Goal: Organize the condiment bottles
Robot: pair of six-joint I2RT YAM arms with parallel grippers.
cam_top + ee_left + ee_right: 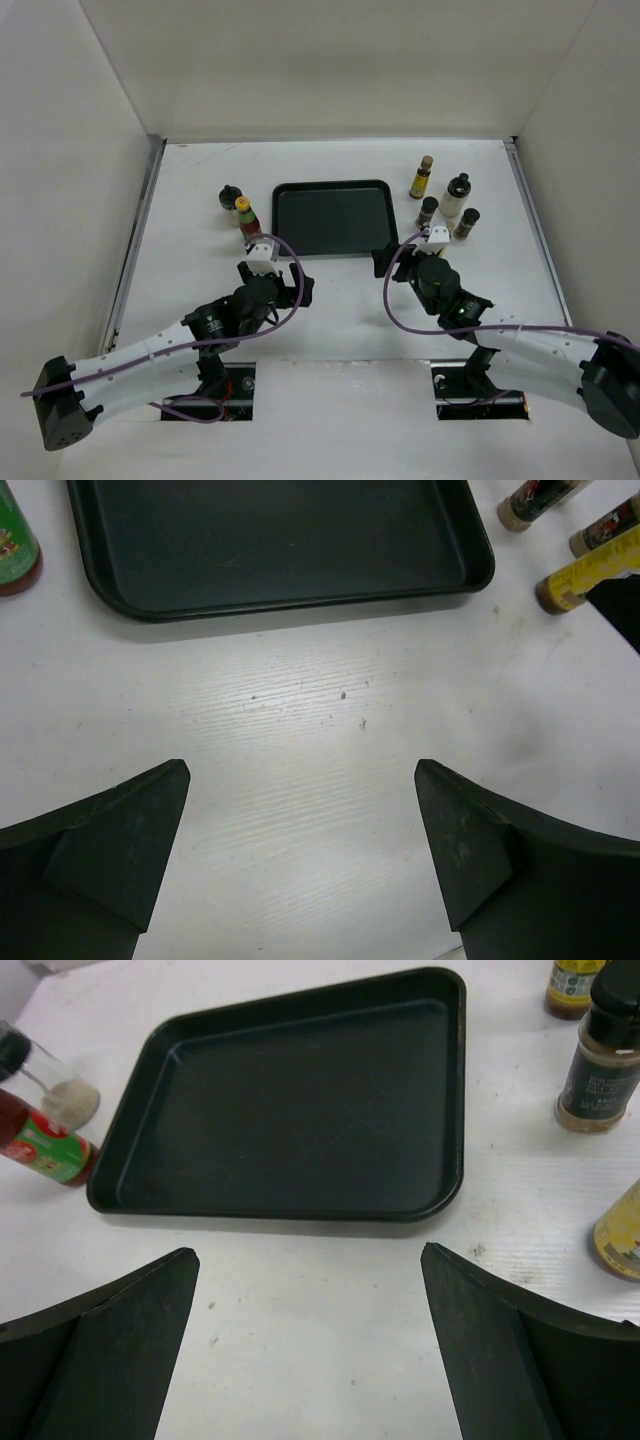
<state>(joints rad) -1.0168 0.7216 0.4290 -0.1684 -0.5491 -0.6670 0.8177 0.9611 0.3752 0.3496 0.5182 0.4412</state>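
Observation:
Two condiment bottles stand left of the black tray [333,218]: a dark-capped jar [230,198] and a red bottle with a yellow cap [246,218]. Several more stand to its right: a yellow-labelled bottle [422,178], a whitish jar [457,195] and two small dark-capped jars [428,211] [466,223]. My left gripper [292,282] [300,850] is open and empty over bare table near the tray's front edge. My right gripper [398,262] [310,1340] is open and empty by the tray's front right corner. The right wrist view shows the red bottle [45,1140] and a brown dark-capped jar [600,1060].
The tray [300,1200] holds nothing. White walls enclose the table on three sides. Both arms lie low along the near part of the table, with purple cables looping over them. The red bottle's base [15,545] and a yellow-labelled bottle [580,580] show in the left wrist view.

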